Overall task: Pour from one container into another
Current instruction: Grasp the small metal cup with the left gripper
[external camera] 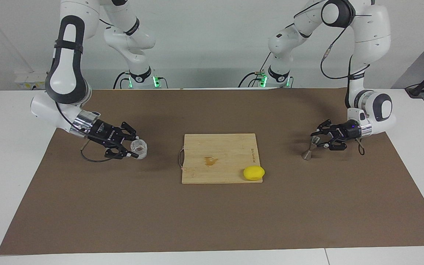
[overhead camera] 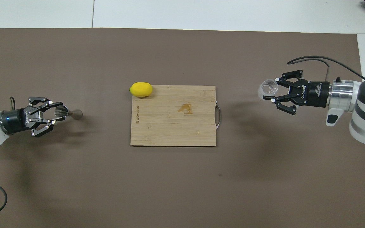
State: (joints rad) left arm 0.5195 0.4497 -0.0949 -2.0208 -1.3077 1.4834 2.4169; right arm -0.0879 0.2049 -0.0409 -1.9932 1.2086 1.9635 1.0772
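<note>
Bearing "ROBOTIQ", right gripper clasps glass cup.

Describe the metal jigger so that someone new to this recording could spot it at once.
Start from the wooden cutting board at the middle of the brown mat and look toward the left arm's end of the table. There the left gripper is shut on the jigger. It is silver-grey and hourglass-shaped, unlike the clear glass cup in the right gripper.
</note>
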